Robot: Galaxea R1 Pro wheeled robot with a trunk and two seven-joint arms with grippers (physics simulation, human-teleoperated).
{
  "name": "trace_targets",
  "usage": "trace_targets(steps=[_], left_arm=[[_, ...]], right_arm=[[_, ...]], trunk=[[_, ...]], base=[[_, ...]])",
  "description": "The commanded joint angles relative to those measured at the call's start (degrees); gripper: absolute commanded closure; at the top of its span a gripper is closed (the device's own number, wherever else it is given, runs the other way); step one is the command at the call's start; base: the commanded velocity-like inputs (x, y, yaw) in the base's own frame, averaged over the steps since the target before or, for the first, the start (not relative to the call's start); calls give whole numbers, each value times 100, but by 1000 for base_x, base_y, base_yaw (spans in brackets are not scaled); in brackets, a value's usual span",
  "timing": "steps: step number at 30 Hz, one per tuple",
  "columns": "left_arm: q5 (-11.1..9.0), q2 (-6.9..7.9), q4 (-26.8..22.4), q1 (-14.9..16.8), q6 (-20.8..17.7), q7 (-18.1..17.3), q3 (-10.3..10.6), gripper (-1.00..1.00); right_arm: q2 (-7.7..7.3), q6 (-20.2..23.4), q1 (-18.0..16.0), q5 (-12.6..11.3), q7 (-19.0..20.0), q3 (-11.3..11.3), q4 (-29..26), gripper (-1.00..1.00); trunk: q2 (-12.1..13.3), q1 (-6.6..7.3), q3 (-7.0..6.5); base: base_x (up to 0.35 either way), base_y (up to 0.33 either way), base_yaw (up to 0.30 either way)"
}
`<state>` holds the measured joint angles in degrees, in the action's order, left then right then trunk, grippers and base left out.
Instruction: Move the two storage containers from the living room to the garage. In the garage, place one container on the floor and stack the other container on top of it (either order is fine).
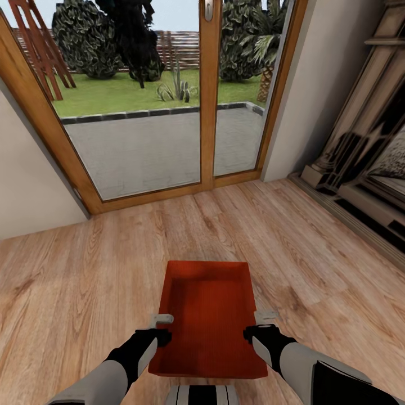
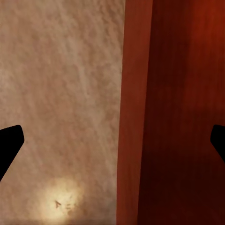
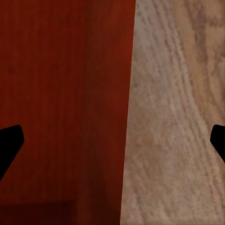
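One orange-red storage container (image 1: 211, 315) is right in front of me on the living room's light wood plank floor (image 1: 84, 281). My left gripper (image 1: 163, 327) straddles its left wall near the close end. My right gripper (image 1: 260, 325) straddles the right wall opposite. In the left wrist view the container's rim (image 2: 133, 112) runs between the left gripper's (image 2: 112, 140) wide-apart black fingertips (image 2: 10, 140). The right wrist view shows the same: the container's wall (image 3: 61, 103) lies between the spread fingertips (image 3: 10, 140) of the right gripper (image 3: 112, 140). Both are open. The container rests on the floor.
Wood-framed glass doors (image 1: 208, 95) stand straight ahead, with a paved patio and lawn beyond. A stone fireplace surround (image 1: 360, 163) lines the right side. A pale wall (image 1: 28, 185) closes the left. Open plank floor lies between the container and the doors.
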<state>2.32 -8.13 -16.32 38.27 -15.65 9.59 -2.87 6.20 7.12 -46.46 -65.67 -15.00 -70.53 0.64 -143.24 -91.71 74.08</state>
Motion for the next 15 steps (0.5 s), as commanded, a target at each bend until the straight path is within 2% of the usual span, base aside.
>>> trace_targets(steps=[1,15], left_arm=[[23,-4,-11,0,-31,7,-29,-100],[15,-13,-3,-4,-25,7,-29,-100]], right_arm=[[4,24,-4,-29,-12,-48,6,-100],[-5,17,-4,-33,-12,-45,10,-100]], trunk=[[-2,1,4],[-2,1,4]], base=[[0,0,0],[0,0,0]])
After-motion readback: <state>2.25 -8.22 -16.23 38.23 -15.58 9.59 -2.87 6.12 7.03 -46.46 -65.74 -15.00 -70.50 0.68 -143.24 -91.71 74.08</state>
